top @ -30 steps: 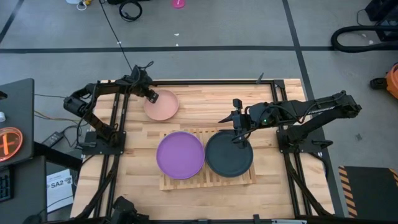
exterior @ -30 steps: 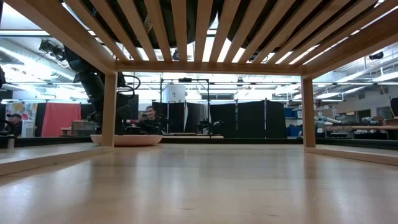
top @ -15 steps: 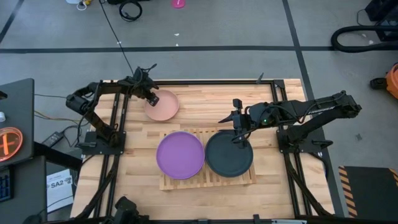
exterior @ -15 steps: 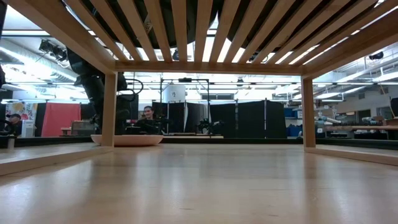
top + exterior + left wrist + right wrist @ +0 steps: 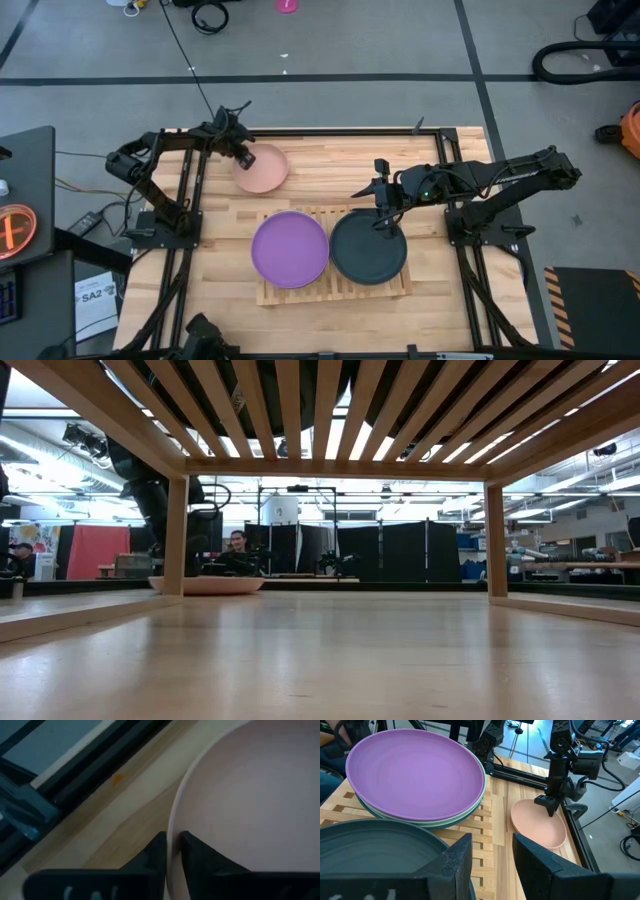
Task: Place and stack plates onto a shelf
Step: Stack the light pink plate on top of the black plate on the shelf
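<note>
Left gripper (image 5: pixel 244 155) is pinching the pink plate's (image 5: pixel 264 170) rim, fingers nearly closed on either side of it, the plate lying on the counter (image 5: pixel 330 180) behind the shelf (image 5: pixel 335 288). Right gripper (image 5: pixel 383 222), fingers apart and holding nothing, is hovering over the dark plate (image 5: pixel 368 250).

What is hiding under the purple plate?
Under the purple plate the rim of a mint green plate peeks out; both sit on a dark teal plate on the shelf.

Plates: pink (image 5: pixel 540 822), purple (image 5: pixel 415 772), smooth matt finish. Shelf (image 5: pixel 490 847): pale slatted wood. Worktop (image 5: pixel 330 170): light planked wood, bordered by black metal rails (image 5: pixel 517 772).
</note>
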